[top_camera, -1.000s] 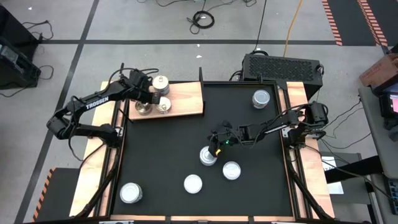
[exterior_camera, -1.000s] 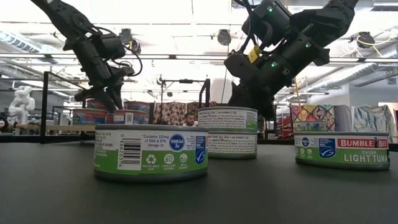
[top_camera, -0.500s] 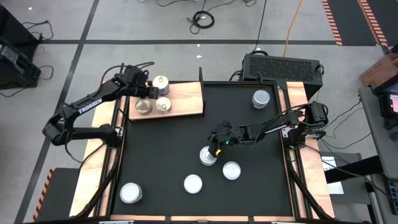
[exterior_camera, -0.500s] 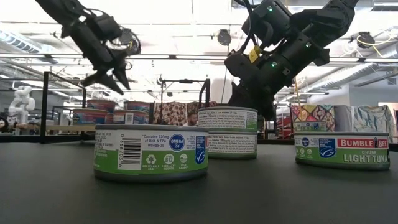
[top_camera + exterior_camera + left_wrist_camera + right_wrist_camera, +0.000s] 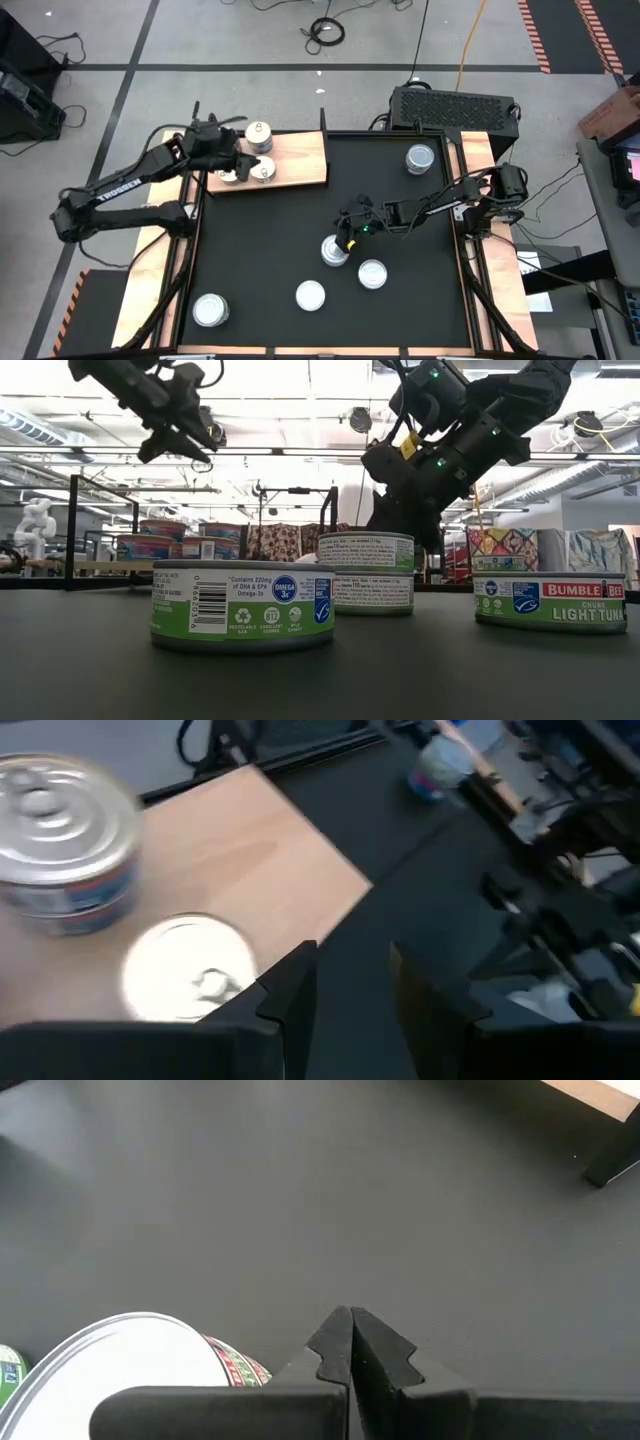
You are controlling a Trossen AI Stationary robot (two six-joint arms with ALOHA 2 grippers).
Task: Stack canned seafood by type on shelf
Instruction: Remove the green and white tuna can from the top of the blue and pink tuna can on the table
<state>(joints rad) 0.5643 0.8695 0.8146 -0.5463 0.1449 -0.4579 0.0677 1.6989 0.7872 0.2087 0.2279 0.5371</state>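
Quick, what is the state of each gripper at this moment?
Left gripper: open, holding nothing, above the shelf.
Right gripper: shut, empty, beside a tin on the black mat.

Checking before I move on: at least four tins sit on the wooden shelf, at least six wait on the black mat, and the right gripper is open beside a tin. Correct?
Not quite: the right gripper is shut, its fingers pressed together in the right wrist view. The rest holds: at least four tins on the shelf, at least six on the mat.
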